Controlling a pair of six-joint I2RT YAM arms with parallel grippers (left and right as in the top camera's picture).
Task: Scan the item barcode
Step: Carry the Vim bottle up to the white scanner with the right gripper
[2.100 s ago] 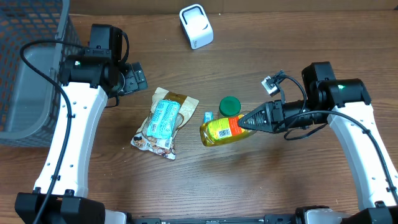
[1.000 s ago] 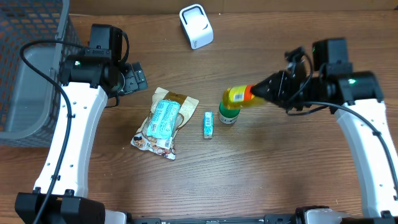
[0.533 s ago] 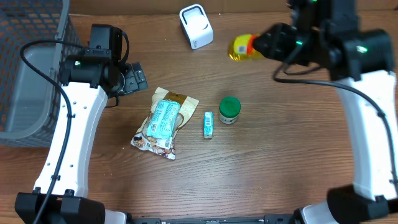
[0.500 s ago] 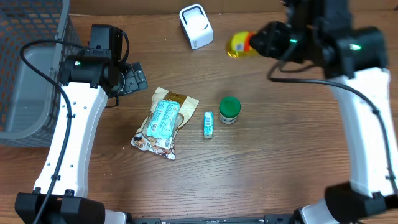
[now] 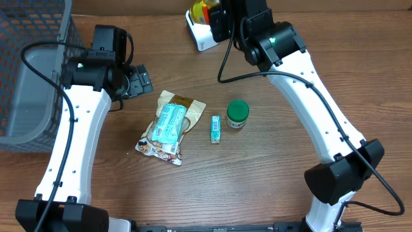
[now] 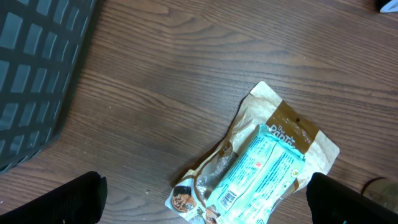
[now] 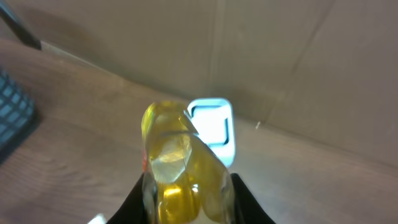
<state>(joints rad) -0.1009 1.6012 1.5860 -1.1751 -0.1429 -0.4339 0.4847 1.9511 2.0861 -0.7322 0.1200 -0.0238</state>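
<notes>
Our right gripper (image 7: 189,200) is pinching the bottle (image 7: 179,158) near the scanner (image 7: 212,128). Our left gripper (image 6: 208,196) is hanging spread.

A see-through yellow bottle (image 7: 183,168) with a red patch hangs above the table at the top centre of the overhead frame, clamped in the right gripper (image 7: 189,198). Just beyond its end, partly covered from above, a small white barcode scanner (image 5: 206,40) sits on the wooden table.
</notes>
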